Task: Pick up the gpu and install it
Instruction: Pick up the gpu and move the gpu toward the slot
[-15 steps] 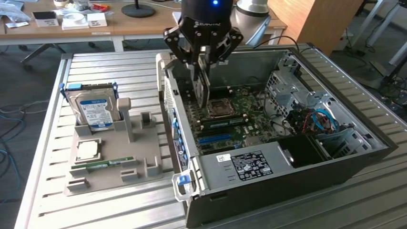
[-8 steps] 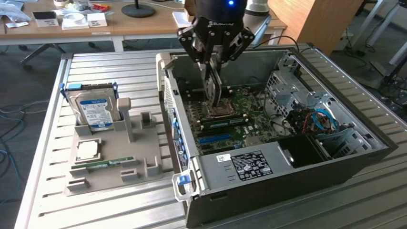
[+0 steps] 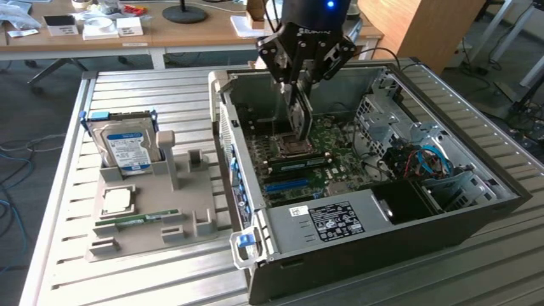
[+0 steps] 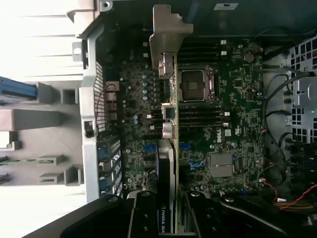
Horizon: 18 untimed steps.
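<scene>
Pickup complete: the black 2-finger claw [image 3: 297, 86] is part-closed on the flat green gpu card with silver end bracket [image 3: 299, 121]. The card hangs edge-down directly beneath the claw, over the green motherboard [image 3: 340, 143] inside the open black computer case [image 3: 383, 255]. Seating appears outstanding.

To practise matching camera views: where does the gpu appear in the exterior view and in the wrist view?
Exterior view: gpu hangs edge-on above the motherboard, inside the open case.
Wrist view: gpu edge-on over the motherboard, beside the CPU socket.
Shared landmark: CPU socket.
</scene>
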Motion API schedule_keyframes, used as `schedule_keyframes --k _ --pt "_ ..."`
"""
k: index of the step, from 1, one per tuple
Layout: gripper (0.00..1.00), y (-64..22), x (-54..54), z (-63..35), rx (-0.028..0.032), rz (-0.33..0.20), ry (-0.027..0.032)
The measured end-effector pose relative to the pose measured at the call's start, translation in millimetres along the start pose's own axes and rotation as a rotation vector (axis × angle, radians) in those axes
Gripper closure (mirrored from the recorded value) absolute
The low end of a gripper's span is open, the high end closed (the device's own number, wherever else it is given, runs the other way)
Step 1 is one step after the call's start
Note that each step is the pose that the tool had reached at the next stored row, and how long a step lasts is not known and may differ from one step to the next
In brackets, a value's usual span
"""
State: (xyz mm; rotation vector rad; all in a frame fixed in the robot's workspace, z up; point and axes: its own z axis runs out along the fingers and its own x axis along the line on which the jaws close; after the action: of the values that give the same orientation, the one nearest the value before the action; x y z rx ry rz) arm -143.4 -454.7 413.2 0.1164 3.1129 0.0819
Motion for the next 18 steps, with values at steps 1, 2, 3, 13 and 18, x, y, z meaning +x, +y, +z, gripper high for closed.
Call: schedule_keyframes --k 1,2,3,13,18 --pt "0.73 0.2 -2.2 0.1 0.0 0.0 -0.0001" --pt "0.73 0.3 -3.9 0.2 -0.0001 0.0 -0.0001" --pt "0.73 0.4 -5.4 0.2 -0.0001 0.0 -0.0001" --pt "0.73 0.5 -7.1 0.3 -0.0001 0.0 0.0" --pt "0.73 1.1 -13.6 0.4 0.0 0.0 0.0"
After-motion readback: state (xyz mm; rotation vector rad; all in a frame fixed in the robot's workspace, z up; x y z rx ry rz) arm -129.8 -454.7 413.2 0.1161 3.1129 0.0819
